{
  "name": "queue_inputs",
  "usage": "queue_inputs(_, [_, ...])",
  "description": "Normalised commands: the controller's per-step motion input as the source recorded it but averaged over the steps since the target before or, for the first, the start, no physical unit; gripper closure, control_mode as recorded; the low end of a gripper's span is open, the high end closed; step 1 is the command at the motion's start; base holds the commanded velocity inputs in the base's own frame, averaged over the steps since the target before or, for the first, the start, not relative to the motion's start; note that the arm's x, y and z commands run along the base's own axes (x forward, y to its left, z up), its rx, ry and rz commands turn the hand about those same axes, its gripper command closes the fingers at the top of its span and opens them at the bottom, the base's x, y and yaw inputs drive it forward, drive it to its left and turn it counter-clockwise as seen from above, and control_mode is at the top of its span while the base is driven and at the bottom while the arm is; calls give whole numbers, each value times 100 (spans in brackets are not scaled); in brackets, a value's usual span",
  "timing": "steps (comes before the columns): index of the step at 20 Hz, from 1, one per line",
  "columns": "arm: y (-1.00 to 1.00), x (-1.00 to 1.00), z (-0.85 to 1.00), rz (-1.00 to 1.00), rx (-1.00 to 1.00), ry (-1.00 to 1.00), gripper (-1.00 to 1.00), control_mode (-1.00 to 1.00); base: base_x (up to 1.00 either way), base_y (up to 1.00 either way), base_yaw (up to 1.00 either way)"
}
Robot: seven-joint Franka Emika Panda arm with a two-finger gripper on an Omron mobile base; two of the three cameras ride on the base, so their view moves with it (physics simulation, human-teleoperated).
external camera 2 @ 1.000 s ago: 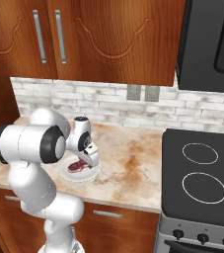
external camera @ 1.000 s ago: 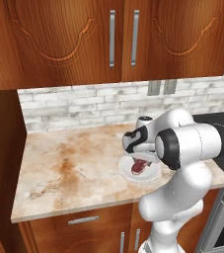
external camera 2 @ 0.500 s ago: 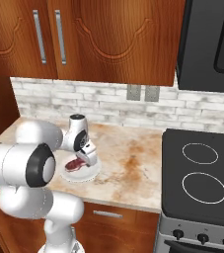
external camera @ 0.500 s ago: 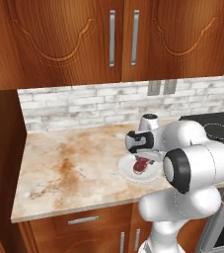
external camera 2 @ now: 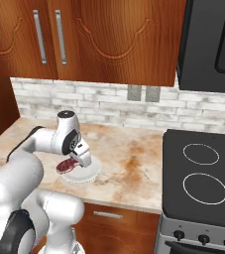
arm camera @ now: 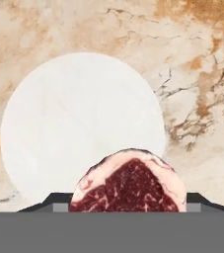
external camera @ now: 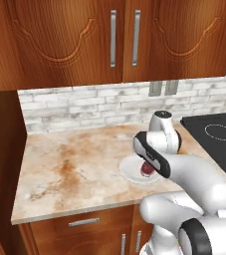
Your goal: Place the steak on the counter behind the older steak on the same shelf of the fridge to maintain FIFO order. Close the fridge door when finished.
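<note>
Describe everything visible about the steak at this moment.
The steak is a small oval raw slab, deep red with fine white marbling and a pale pink-white fat rim along its upper edge. In the hand view it sits close to the camera, between the pincer's tips, overlapping the lower edge of the round white plate. In the right base view it shows as a dark red patch beside the pincer, above the plate on the counter. It has just left the plate.

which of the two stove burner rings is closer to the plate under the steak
The lower, larger ring in the right base view. It lies toward the stove's front edge, level with the white plate under the steak; the smaller ring sits farther back by the wall.
</note>
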Motion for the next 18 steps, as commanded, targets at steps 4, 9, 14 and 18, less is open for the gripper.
queue_inputs(4, [-3,-45,95,0,0,-2,100,-100,0,0,0])
queue_inputs(9, [-6,-46,86,0,0,0,100,-100,0,0,0])
queue_inputs(14, [-4,-37,59,0,0,0,100,-100,0,0,0])
queue_inputs(18, [0,-10,36,0,0,0,100,-100,0,0,0])
